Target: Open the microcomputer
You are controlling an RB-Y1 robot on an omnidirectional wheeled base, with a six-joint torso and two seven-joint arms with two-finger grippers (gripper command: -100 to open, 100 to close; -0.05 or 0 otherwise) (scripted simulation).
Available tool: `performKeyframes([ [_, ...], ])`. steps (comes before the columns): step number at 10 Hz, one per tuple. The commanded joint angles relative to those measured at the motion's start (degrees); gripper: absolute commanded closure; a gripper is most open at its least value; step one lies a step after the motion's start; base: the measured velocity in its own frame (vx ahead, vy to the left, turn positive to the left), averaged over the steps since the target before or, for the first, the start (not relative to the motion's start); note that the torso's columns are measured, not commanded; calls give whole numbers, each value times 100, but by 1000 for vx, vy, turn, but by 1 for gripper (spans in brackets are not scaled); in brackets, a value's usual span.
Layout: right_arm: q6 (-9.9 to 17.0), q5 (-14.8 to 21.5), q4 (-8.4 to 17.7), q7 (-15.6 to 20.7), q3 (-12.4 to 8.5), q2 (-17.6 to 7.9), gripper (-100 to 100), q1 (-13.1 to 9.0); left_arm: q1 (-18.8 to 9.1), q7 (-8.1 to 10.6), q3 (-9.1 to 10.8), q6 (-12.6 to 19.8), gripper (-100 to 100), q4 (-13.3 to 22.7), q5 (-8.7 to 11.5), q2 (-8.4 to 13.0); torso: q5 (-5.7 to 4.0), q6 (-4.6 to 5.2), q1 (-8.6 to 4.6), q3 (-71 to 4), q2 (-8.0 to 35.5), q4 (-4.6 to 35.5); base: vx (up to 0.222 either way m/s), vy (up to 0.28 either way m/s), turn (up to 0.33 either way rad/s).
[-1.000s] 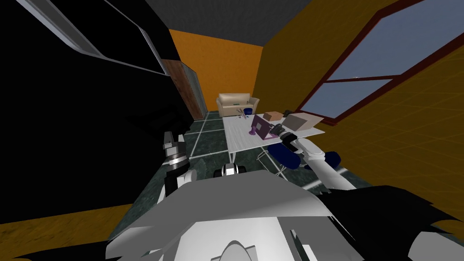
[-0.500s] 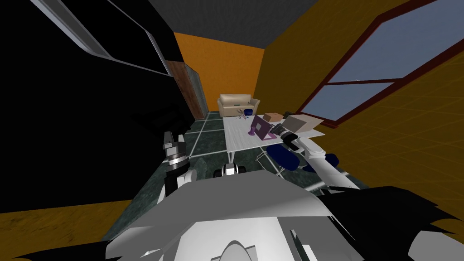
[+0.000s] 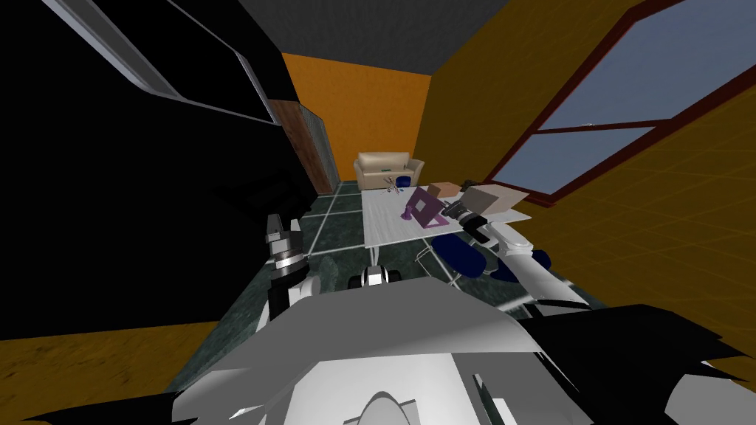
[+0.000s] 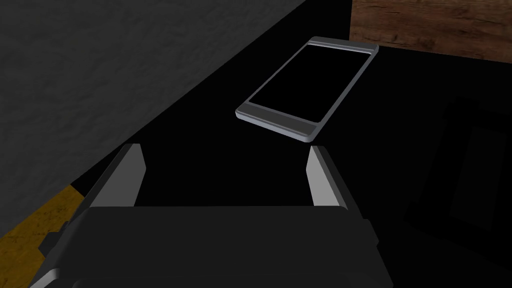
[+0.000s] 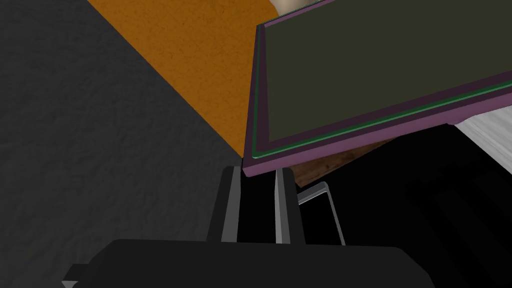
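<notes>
Nearest, the left arm (image 3: 284, 254) was held low by the chest on the left, its jaws spread wide with nothing between the fingers (image 4: 129, 175). Farther out on the right, the right arm (image 3: 528, 265) reached over a blue chair (image 3: 458, 257) to the white surface (image 3: 387, 221), where the laptop (image 3: 427, 206) stood toward the near edge. Its jaws were partly open at a corner of the lid, the fingertips just on the screen side, with nothing between them. The lid was not held, so a push would best follow a curve about the hinge, slow enough that the corner did not slip off nor the base skid. The lid looked already well raised, so little swing seemed left. The laptop was purple, with a dark flat screen (image 5: 380, 65) framed by a thin green line and a purple border, the lid standing at a slant over the base. Just right of it and beyond sat two boxes (image 3: 491, 198), and far off a pale sofa (image 3: 387, 168)
</notes>
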Motion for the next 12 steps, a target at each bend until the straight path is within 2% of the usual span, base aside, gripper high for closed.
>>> performKeyframes([
  [1, -55, -267, 251, -303, 97, 107, 100, -75, -1, 0, 0, 0, 0, 0, 0, 0, 2, -15, 6, 2, 2, -2, -20, -125, 67],
  [8, -184, -889, 836, -1009, 323, 358, 100, -249, -1, 0, 0, 0, 0, 0, 0, 0, -13, -22, 1, -9, -17, -16, -22, -101, 46],
  [9, -233, -849, 915, -908, 227, 289, 100, -352, -1, 0, 0, 0, 0, 0, 0, 0, -13, -22, -3, -12, -21, -16, -14, -41, -3],
  [10, -303, -1011, 1094, -1029, 275, 492, 100, -417, 0, 0, 0, 0, 0, 0, 0, 0, 8, -19, 20, -10, -13, -1, -21, -80, 19],
  [12, -355, -1161, 1249, -1135, 334, 698, 100, -473, 0, 0, 0, 0, 0, 0, 0, 0, 3, -28, -1, -7, -12, 2, -6, -134, 42],
])
